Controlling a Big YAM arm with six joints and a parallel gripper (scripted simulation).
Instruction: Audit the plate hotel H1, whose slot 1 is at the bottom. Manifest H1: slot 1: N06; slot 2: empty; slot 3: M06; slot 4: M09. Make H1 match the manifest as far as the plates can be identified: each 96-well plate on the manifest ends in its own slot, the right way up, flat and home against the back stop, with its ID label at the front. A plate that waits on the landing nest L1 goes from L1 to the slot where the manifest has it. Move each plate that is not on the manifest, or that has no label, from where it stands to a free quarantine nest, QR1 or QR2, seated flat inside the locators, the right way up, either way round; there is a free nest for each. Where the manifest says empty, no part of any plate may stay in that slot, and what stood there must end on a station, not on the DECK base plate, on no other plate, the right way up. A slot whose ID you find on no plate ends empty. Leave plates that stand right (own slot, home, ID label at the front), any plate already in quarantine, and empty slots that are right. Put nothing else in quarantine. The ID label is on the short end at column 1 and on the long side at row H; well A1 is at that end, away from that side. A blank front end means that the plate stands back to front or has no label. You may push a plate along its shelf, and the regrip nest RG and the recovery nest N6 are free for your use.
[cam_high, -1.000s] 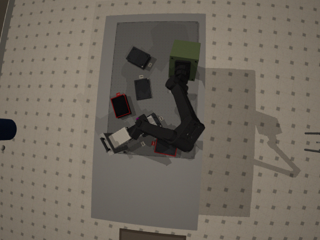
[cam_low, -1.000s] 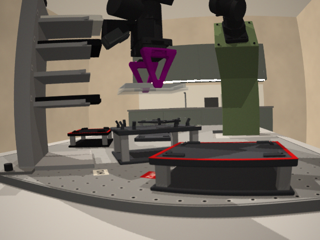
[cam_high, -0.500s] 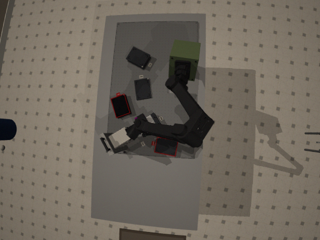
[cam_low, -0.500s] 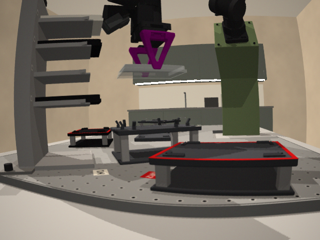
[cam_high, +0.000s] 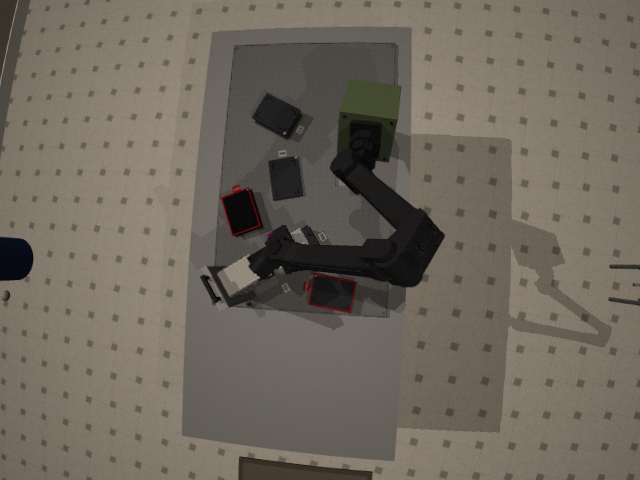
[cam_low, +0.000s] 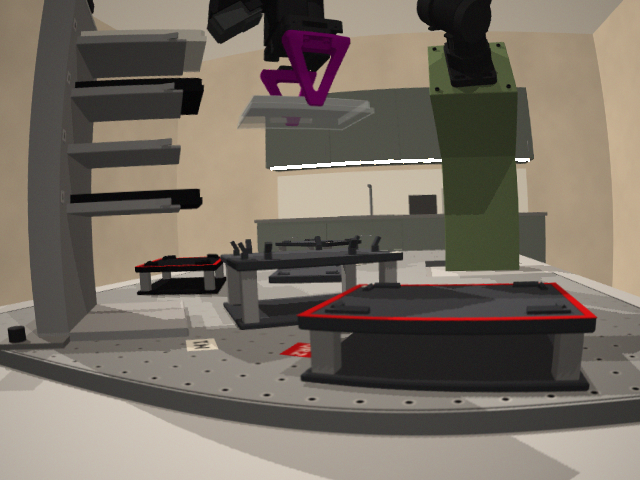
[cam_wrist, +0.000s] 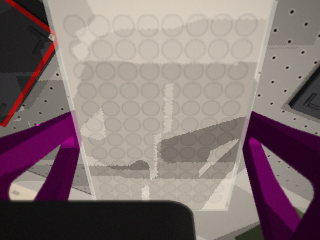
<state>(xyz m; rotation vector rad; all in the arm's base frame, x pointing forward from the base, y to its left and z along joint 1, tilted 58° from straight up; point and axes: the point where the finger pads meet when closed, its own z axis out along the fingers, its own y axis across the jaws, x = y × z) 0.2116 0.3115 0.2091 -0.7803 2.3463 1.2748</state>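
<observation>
Fingers clamped across a translucent 96-well plate (cam_low: 305, 111), held in the air right of the hotel (cam_low: 56, 170), level with its upper shelves. Label not readable, probably facing away.

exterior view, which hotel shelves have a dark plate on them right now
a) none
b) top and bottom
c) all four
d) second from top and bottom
d: in the exterior view dark plates lie on the second shelf from the top and on the bottom shelf of the hotel; the other two shelves show none.
</observation>
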